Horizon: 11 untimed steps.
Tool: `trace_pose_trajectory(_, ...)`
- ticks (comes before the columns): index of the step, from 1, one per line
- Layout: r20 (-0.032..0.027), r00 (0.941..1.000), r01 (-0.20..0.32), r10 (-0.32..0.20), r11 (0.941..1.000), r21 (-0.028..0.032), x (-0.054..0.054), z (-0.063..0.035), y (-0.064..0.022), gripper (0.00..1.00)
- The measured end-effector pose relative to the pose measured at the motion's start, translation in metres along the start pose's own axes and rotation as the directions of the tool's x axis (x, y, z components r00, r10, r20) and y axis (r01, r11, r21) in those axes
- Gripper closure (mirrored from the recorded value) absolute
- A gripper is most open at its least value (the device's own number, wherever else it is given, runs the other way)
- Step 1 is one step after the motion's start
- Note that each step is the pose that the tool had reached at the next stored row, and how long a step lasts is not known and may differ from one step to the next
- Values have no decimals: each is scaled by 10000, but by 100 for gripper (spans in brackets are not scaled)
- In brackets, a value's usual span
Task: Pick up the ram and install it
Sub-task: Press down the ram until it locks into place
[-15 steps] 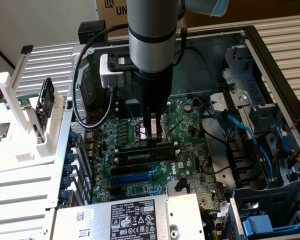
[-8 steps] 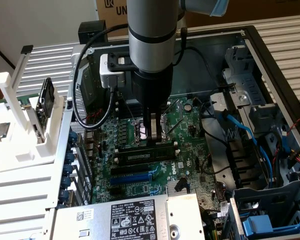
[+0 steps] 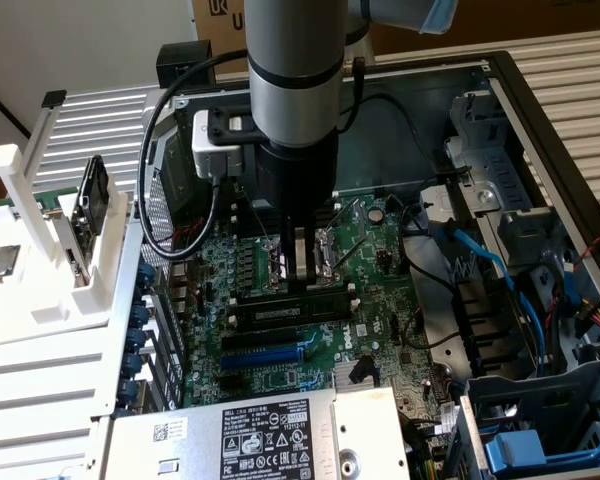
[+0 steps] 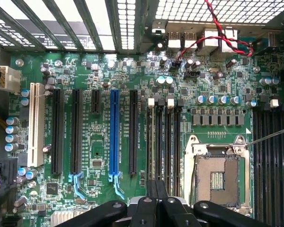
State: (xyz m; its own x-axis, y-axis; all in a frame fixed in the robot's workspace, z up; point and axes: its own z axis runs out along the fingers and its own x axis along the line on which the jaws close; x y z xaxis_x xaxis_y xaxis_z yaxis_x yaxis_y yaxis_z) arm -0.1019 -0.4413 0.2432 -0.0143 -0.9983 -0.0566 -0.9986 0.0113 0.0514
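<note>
My gripper (image 3: 302, 282) hangs straight down inside the open computer case, over the motherboard (image 3: 280, 350). Its two fingers are shut against each other with nothing between them. The ram (image 3: 288, 308), a long dark stick with black chips, lies along the row of black memory slots directly under the fingertips. I cannot tell whether the tips touch its top edge. In the wrist view the shut gripper (image 4: 156, 191) points at the bank of black memory slots (image 4: 164, 142) beside the open CPU socket (image 4: 217, 177).
A white rack (image 3: 40, 290) at the exterior view's left holds a black-framed board (image 3: 88, 205) and a square silver chip (image 3: 0, 262). The power supply (image 3: 260, 435) is in front. Blue cables (image 3: 500, 275) and drive cages fill the case's right side.
</note>
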Motion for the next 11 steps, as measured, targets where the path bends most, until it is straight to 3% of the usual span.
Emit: trace_pose_trajectory(11, -8, 10000, 4, -4, 10000, 66, -10, 48, 16, 90)
